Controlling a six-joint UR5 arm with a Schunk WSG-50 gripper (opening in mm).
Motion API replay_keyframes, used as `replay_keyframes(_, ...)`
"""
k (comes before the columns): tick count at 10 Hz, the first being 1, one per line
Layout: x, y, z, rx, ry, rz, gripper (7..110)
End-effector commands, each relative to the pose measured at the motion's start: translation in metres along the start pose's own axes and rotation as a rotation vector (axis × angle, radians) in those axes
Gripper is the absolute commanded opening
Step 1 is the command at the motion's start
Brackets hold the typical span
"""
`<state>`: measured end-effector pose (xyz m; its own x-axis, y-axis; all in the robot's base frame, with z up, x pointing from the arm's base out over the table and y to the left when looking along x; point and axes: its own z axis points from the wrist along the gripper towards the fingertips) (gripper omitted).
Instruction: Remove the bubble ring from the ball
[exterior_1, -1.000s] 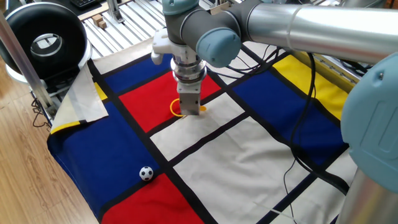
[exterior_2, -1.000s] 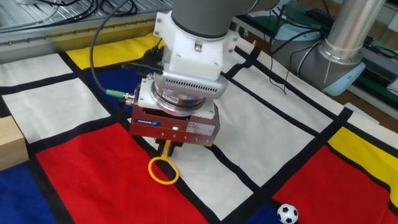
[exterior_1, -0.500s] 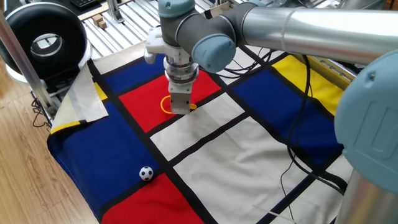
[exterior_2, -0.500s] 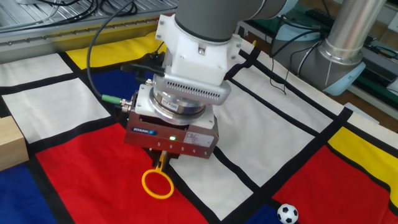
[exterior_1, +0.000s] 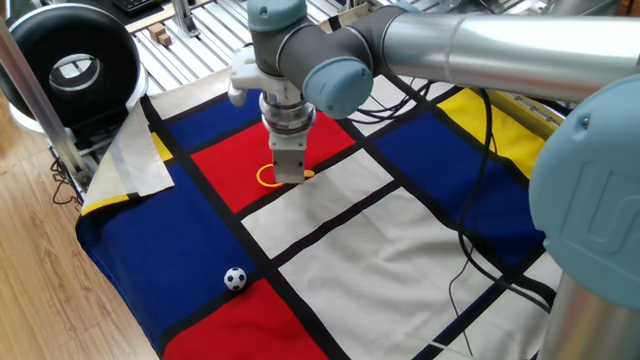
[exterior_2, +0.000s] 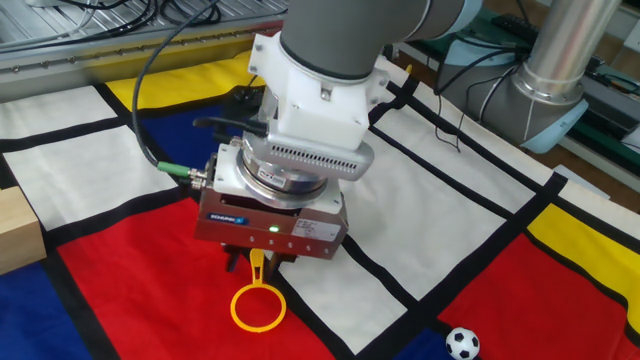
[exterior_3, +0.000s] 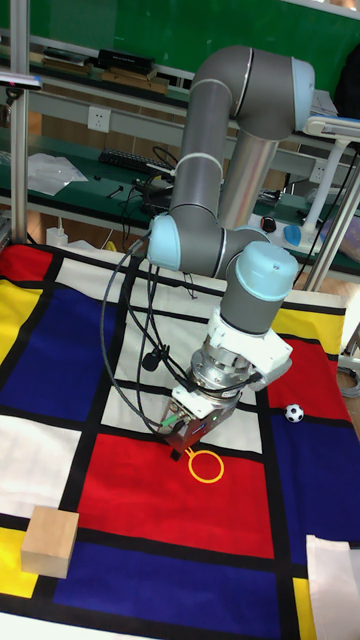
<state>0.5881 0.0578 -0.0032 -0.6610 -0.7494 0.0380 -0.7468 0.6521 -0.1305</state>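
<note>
The yellow-orange bubble ring (exterior_2: 258, 275) lies on the cloth just below my gripper (exterior_2: 257, 262), which is open around its short handle. Its hoop (exterior_1: 262, 181) sits flat on the red panel of the chequered cloth, seen also as the ring (exterior_3: 193, 467) in the tall fixed view. The gripper (exterior_1: 288, 176) points straight down, and its fingertips show below its body in most views. The small black-and-white ball (exterior_1: 235, 279) lies alone on the cloth, well apart from the ring. It shows as the ball (exterior_2: 461, 343) near the bottom edge and as the ball (exterior_3: 293, 412) to the right of the arm.
A tan wooden cube (exterior_3: 50, 540) sits on the cloth at the front left of the tall view and at the left edge (exterior_2: 15, 230) of the other. A black round device (exterior_1: 70, 60), a folded-over cloth corner (exterior_1: 135, 160) and loose cables (exterior_1: 480, 200) border the area.
My gripper has carried the ring a little further over the red panel. The ball has stayed in place.
</note>
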Motion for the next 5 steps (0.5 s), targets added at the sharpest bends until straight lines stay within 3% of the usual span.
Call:
replay_keyframes(1,-0.004,-0.011,-0.007,0.053,-0.006,0.009,44)
replay_keyframes(2,-0.005,0.005,-0.017,0.013,0.007,0.045,66)
replay_keyframes(4,-0.011,0.036,-0.038,-0.046,-0.002,0.092,66)
replay_keyframes(5,-0.005,0.056,-0.048,-0.085,0.016,0.123,66)
